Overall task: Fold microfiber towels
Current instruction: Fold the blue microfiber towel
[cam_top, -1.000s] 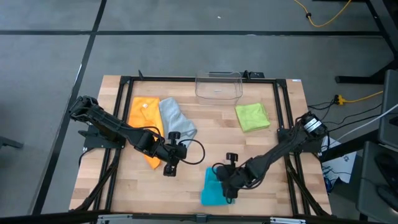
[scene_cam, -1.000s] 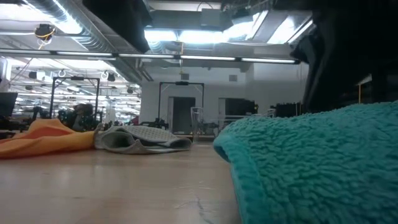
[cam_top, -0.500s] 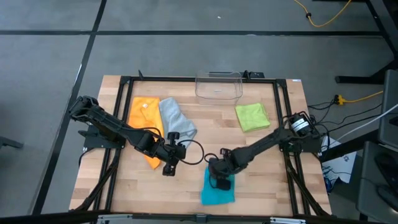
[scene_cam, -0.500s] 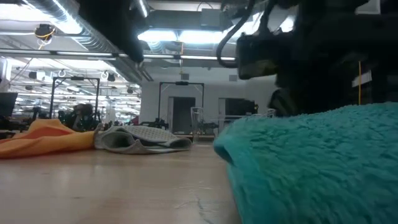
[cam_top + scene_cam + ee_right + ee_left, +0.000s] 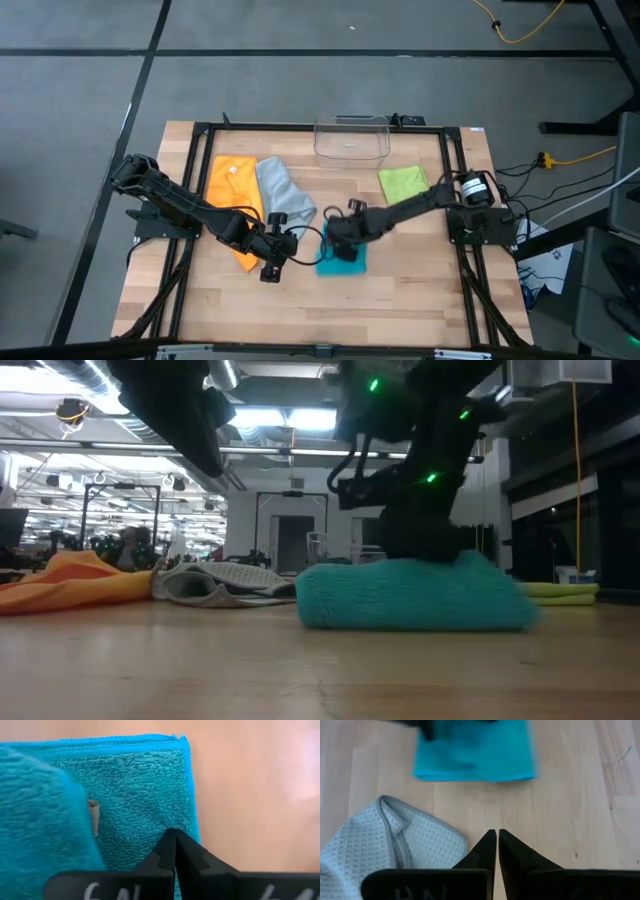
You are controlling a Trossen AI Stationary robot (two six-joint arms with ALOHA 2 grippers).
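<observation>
The teal towel lies folded and flat on the table's middle; a thicker layer and a small tag show on its top. My right gripper is shut and stands on it from above. The orange towel and the grey towel lie crumpled at the far left, and the lime green towel lies folded at the far right. My left gripper is shut above bare wood, between the grey towel's near corner and the teal towel. My right gripper has its shut fingertips set down on the teal towel's top face, close to one side edge. The fingers slant down from the table's right. The towel lies flat on the wood. I cannot tell whether any cloth is pinched.
A clear plastic bin stands at the far edge, in the middle. A black frame runs around the tabletop. Bare wood lies along the near edge.
My right gripper has shut and swept from near the front edge toward the table's far edge and left. The teal towel has slid with it along the table from the near edge to the middle, staying flat. My left gripper has sunk a little.
</observation>
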